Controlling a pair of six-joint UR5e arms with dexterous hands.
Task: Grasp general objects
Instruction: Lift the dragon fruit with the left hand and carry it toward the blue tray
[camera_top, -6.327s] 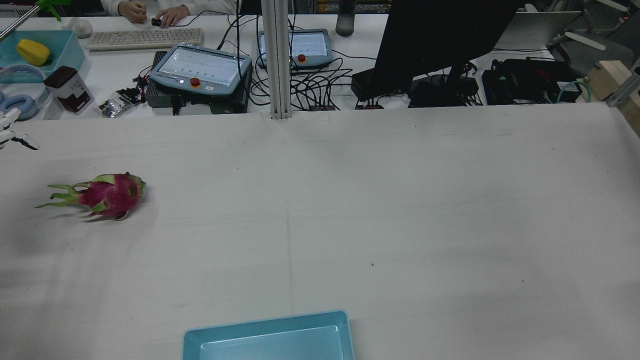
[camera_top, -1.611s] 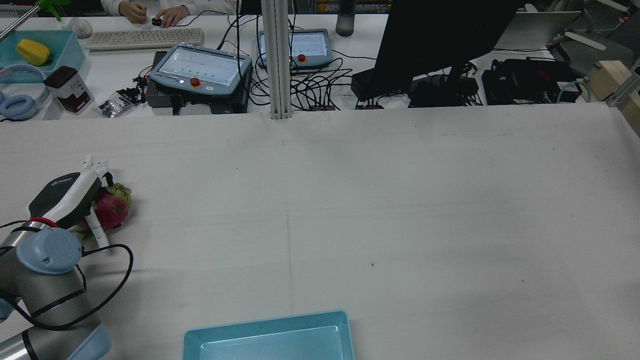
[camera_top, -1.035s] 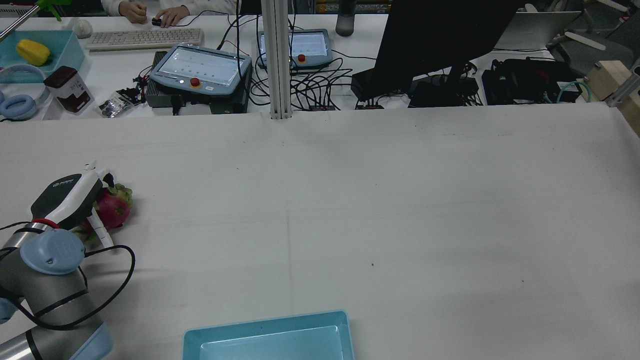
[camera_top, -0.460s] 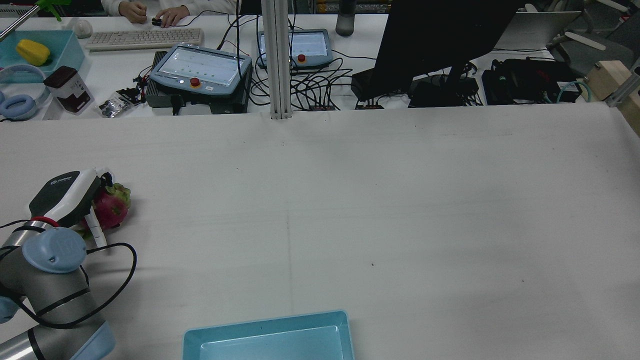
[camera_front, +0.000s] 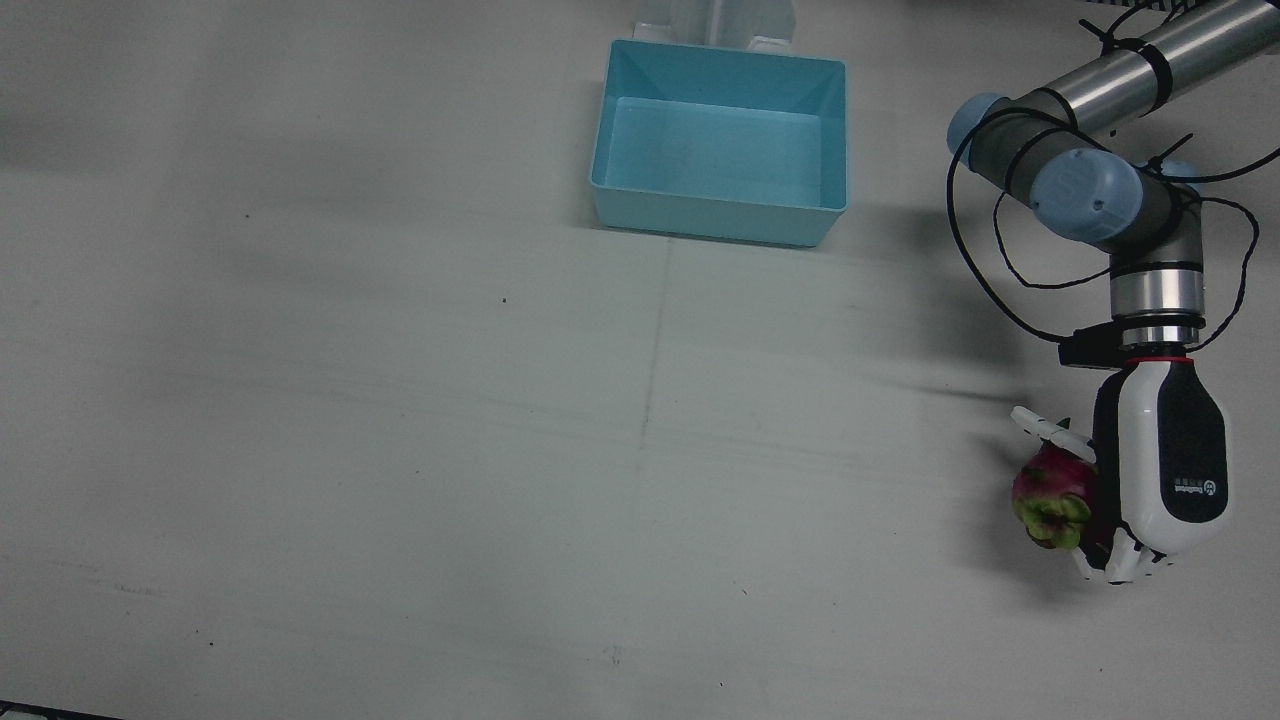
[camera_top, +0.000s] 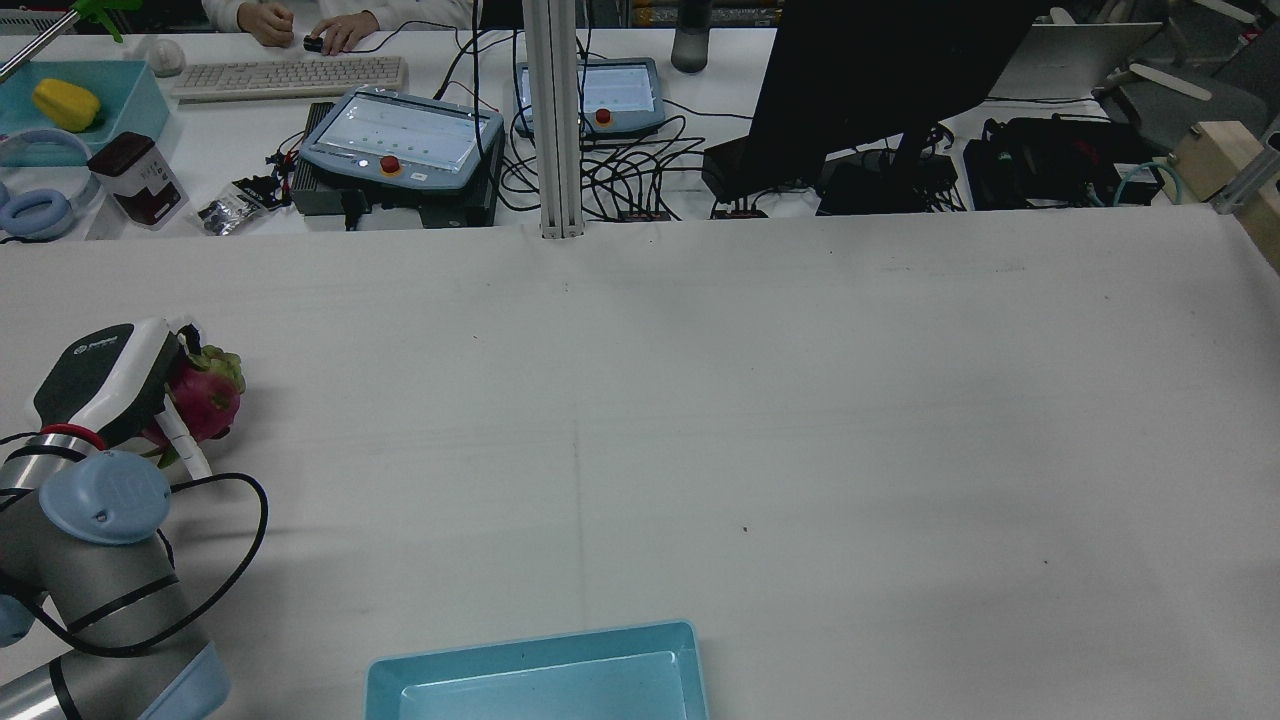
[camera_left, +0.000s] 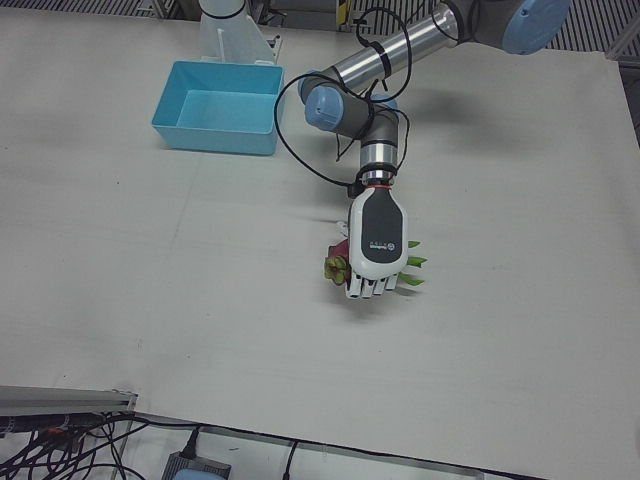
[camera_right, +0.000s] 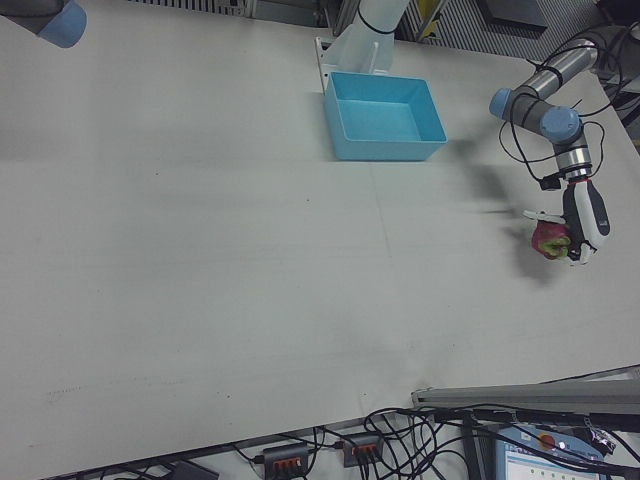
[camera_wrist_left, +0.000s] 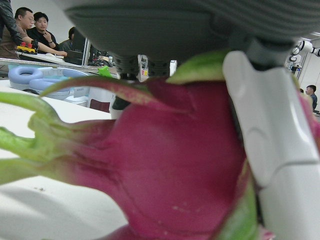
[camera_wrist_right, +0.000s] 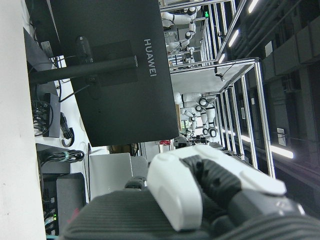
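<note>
A magenta dragon fruit (camera_front: 1050, 495) with green scales is in my left hand (camera_front: 1160, 480), whose fingers are wrapped around it. It hangs just over the white table near the robot's left edge. The rear view shows the hand (camera_top: 105, 375) over the fruit (camera_top: 205, 395). They also show in the left-front view (camera_left: 378, 245) (camera_left: 335, 262) and the right-front view (camera_right: 585, 222) (camera_right: 550, 238). The left hand view is filled by the fruit (camera_wrist_left: 175, 165) with a white finger (camera_wrist_left: 270, 150) pressed on it. My right hand (camera_wrist_right: 200, 195) shows only partly in its own view, away from the table.
An empty light-blue bin (camera_front: 720, 225) stands at the robot's edge of the table, midway between the arms (camera_top: 530, 660). Behind the table's far edge are teach pendants (camera_top: 400, 140), cables and a dark monitor (camera_top: 880, 70). The right arm's elbow (camera_right: 50, 20) is at the right-front view's top left.
The fruit lay alone on the table at first. My left hand came over it and closed on it. Since half a second ago the hand and fruit have risen slightly and shifted left.
</note>
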